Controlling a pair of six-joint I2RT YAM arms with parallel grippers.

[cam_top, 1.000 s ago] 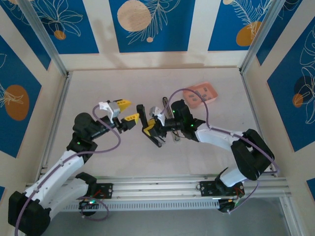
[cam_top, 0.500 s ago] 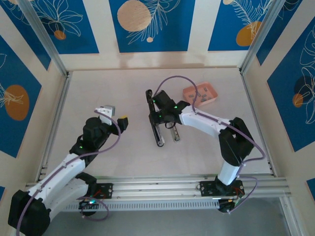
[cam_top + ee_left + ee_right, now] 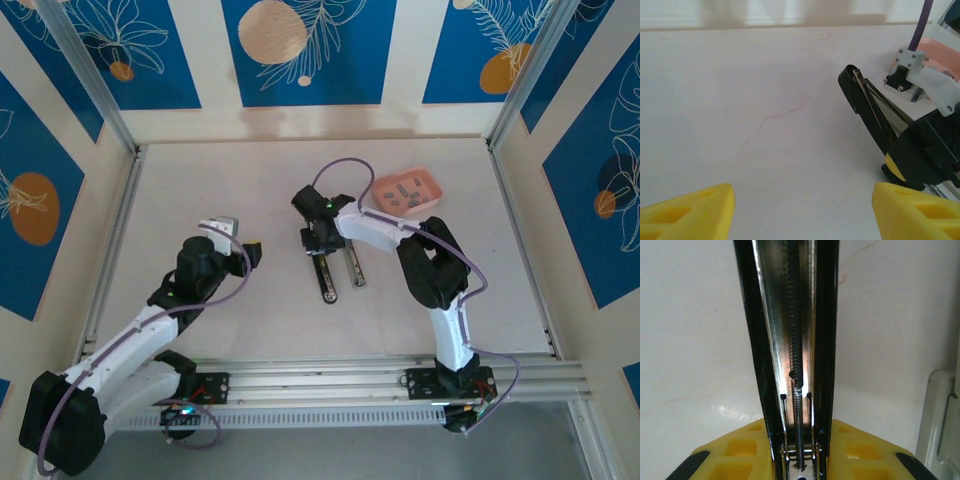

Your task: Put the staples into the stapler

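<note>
Your stapler [image 3: 327, 274] lies opened in the middle of the worktop [image 3: 220, 180]. Its long axis runs from 12 to 6 o'clock, with the free ends toward 6. The right pincer [image 3: 799, 455] is clenched on it near 12. At its 9 o'clock, the left pincer [image 3: 802, 207] stands released. The staples [image 3: 405, 195] lie at 2 o'clock.

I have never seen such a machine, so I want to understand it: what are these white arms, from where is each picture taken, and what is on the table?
These are two white robot arms with yellow-tipped two-finger grippers. One picture looks down from above; the other two come from cameras on the wrists. On the pale table are a slim black stapler with a silvery rail, swung open, and a salmon-pink square tray holding small dark-grey staples. The right gripper is shut on the stapler. The left gripper is open and holds nothing.
</note>
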